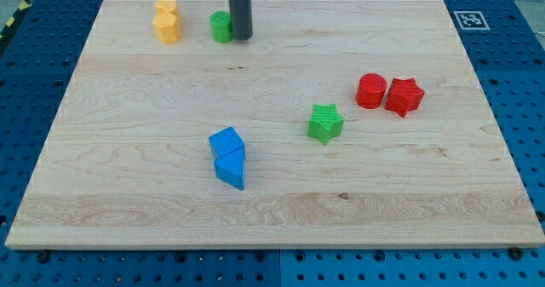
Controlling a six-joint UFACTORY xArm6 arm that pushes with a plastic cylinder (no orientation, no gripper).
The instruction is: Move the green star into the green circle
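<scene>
Nearest, two blue blocks touch on the wooden surface. Green star sits centre-right. No jaws: the rod's tip touches the green circle, holding nothing.

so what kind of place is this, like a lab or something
Probably a robotics lab bench, not a home or workshop. A wooden board lies on a blue perforated table, a printed marker tag sits just off the board's corner, and my tip rests beside the green circle.
</scene>
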